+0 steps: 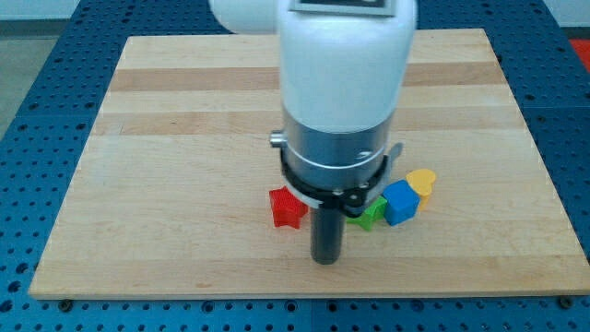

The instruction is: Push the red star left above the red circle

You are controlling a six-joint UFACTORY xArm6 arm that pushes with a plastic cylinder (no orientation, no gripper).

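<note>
my tip (325,259) sits just right of the red star (288,208).

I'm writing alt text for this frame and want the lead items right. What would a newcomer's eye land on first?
First the big white and grey arm, filling the view's top centre and hiding part of the wooden board. Below it the dark rod ends at my tip, just right of and slightly below the red star. To the rod's right, a green block, blue block and yellow block cluster tightly.

The white and grey arm (336,92) hangs down over the view's middle. My tip (325,261) sits low, its dark rod upright.
</note>
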